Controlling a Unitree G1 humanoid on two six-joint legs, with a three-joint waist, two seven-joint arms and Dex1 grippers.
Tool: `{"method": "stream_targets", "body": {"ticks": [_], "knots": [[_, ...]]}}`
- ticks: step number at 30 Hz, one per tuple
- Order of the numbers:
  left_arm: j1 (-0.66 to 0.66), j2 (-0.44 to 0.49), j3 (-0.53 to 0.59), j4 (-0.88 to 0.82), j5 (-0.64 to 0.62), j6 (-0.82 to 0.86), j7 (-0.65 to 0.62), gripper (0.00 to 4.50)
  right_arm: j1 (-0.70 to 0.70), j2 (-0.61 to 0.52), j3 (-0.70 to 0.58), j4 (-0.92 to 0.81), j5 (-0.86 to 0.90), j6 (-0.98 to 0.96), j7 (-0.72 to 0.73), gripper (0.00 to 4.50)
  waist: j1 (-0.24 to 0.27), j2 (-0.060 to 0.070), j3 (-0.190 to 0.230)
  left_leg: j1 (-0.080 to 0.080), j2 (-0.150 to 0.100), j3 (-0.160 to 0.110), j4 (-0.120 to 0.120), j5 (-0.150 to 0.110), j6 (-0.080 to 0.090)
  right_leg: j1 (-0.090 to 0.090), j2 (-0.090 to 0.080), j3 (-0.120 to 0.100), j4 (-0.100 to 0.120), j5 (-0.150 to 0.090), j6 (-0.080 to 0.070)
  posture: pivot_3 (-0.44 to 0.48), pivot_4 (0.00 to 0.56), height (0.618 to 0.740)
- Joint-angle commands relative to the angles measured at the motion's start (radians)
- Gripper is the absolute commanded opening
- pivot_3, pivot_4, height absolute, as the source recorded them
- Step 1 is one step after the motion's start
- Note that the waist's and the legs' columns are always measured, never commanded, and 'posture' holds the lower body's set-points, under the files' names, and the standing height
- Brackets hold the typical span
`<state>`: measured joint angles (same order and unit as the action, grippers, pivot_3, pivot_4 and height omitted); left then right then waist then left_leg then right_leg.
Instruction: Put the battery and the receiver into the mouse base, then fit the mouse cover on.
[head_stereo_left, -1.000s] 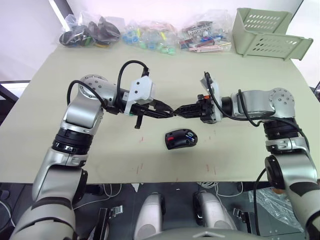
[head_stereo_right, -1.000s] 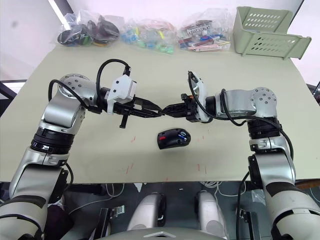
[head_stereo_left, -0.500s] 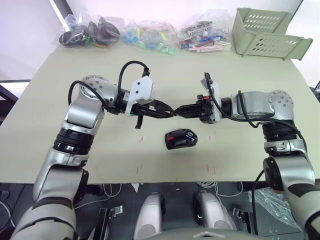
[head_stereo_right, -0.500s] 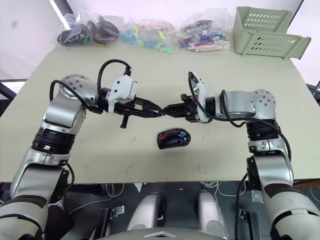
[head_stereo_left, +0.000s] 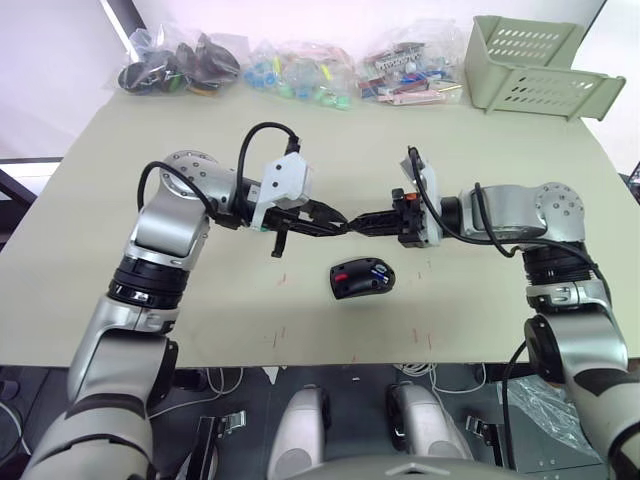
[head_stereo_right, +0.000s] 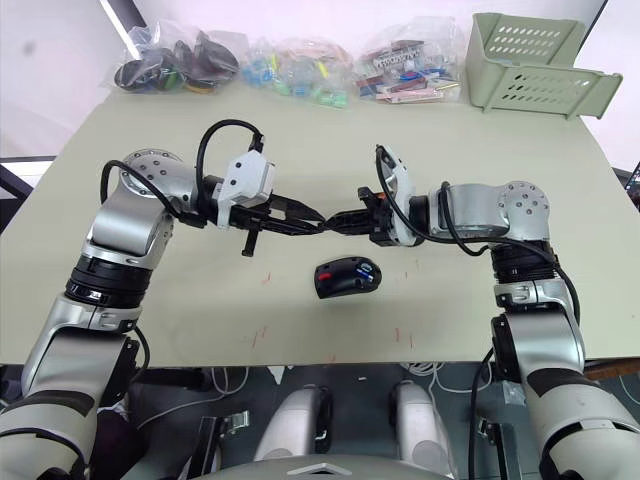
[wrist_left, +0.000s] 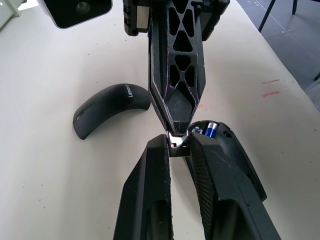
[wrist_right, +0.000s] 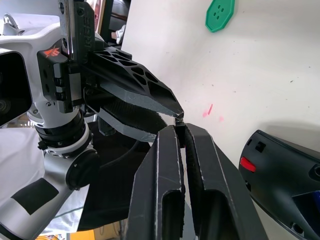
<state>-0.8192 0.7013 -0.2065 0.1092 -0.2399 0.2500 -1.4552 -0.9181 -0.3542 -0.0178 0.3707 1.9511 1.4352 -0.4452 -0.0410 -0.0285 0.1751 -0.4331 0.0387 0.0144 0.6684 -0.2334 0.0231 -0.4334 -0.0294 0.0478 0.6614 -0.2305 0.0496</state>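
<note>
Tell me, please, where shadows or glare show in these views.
Left wrist view: the mouse cover shows a soft sheen and a faint shadow beneath. Right wrist view: the mouse base throws a grey shadow on the table. Left eye view: even light.

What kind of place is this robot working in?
Probably a robotics lab or test bench: a plain table marked with small red marks, clear bags of sorted small parts along its far edge, and a pale green plastic basket at one corner.

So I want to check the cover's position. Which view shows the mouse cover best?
The left wrist view: the mouse cover lies whole on the table beside the gripper tips. In the head views the arms hide it.
</note>
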Motion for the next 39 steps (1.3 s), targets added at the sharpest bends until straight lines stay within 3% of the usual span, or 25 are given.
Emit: {"method": "stream_targets", "body": {"ticks": [1,10,11,13,18,21,28,33,37,39], "knots": [[-0.016,0.000,0.012,-0.003,-0.003,-0.010,0.006,0.35,-0.001,0.002,-0.030,-0.040,0.021,-0.002,0.002,0.07,0.000,0.000,0.000,0.000,0.000,0.000,0.000,0.000,0.000,0.000,0.000,0.000,0.000,0.000,0.000,0.000,0.150,0.740],[-0.010,0.003,0.020,-0.001,-0.021,-0.007,-0.012,0.35,0.001,-0.001,-0.033,-0.043,0.021,-0.002,0.004,0.07,0.000,0.000,0.000,0.000,0.000,0.000,0.000,0.000,0.000,0.000,0.000,0.000,0.000,0.000,0.000,0.000,0.150,0.740],[-0.011,0.001,0.027,-0.002,-0.030,0.017,-0.004,1.00,0.001,-0.002,-0.034,-0.043,0.021,-0.002,0.005,0.00,0.000,0.000,0.000,0.000,0.000,0.000,0.000,0.000,0.000,0.000,0.000,0.000,0.000,0.000,0.000,0.000,0.150,0.740],[-0.004,0.008,0.040,-0.004,-0.033,0.047,0.013,1.46,0.001,-0.011,-0.036,-0.049,0.021,-0.003,0.007,0.00,0.000,0.000,0.000,0.000,0.000,0.000,0.000,0.000,0.000,0.000,0.000,0.000,0.000,0.000,0.000,0.000,0.150,0.740],[0.043,0.034,0.062,-0.064,-0.069,0.142,0.044,3.58,0.002,-0.059,-0.019,-0.079,0.021,0.005,0.027,0.00,0.000,0.000,0.000,0.000,0.000,0.000,0.000,0.000,0.000,0.000,0.000,0.000,0.000,0.000,0.000,0.000,0.150,0.740],[0.102,0.048,0.086,-0.124,-0.096,0.208,0.082,4.42,-0.003,-0.142,0.032,-0.145,0.021,0.023,0.066,0.00,0.000,0.001,0.000,0.000,0.000,0.000,0.000,0.000,0.000,0.000,0.000,0.000,0.000,0.000,0.000,0.000,0.150,0.740],[0.260,0.064,0.122,-0.251,-0.124,0.265,0.166,4.42,-0.132,-0.341,0.148,-0.341,-0.105,0.109,0.177,0.00,-0.001,0.002,0.001,0.000,0.000,0.000,0.000,0.000,0.000,-0.001,-0.001,0.001,0.000,0.000,0.000,0.000,0.150,0.740],[0.351,0.070,0.121,-0.318,-0.131,0.262,0.206,4.42,-0.370,-0.423,0.335,-0.401,-0.311,0.179,0.409,0.00,0.000,0.002,0.001,0.000,0.002,0.002,0.000,0.000,0.000,-0.003,0.001,0.002,0.001,0.000,0.000,0.000,0.150,0.740],[0.377,0.067,0.111,-0.346,-0.137,0.270,0.228,4.42,-0.577,-0.496,0.597,-0.330,-0.353,0.179,0.649,0.00,0.005,0.003,0.002,-0.001,0.001,0.003,-0.001,0.000,0.000,-0.005,0.000,0.003,0.001,0.000,0.000,0.000,0.150,0.740],[0.388,0.062,0.099,-0.354,-0.131,0.265,0.238,4.42,-0.662,-0.489,0.696,-0.334,-0.456,0.179,0.771,0.00,0.005,0.003,0.002,-0.001,0.001,0.004,-0.001,0.000,0.000,-0.005,-0.002,0.003,0.000,0.000,0.000,0.000,0.150,0.740]]}}
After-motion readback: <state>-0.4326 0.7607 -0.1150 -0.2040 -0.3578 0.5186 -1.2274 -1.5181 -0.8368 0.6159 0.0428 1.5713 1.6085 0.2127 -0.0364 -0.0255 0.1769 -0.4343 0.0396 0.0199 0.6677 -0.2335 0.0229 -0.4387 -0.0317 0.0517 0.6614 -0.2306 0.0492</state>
